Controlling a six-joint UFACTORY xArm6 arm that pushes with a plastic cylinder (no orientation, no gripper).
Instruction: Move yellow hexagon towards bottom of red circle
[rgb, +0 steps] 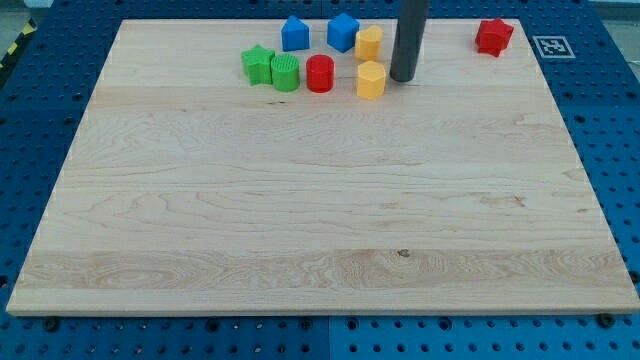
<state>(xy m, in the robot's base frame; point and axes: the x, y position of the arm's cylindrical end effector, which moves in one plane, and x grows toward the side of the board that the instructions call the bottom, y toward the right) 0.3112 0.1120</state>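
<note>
A yellow hexagon (371, 80) sits near the view's top, a little right of the red circle (320, 74). My tip (402, 79) stands just right of the yellow hexagon, close to it. A second yellow block (369, 43) lies just above the hexagon.
A green star (258, 65) and a green block (285, 72) sit left of the red circle. Two blue blocks (295, 34) (343, 32) lie along the top edge. A red block (494, 36) sits at the top right. The wooden board (320, 220) rests on a blue pegboard.
</note>
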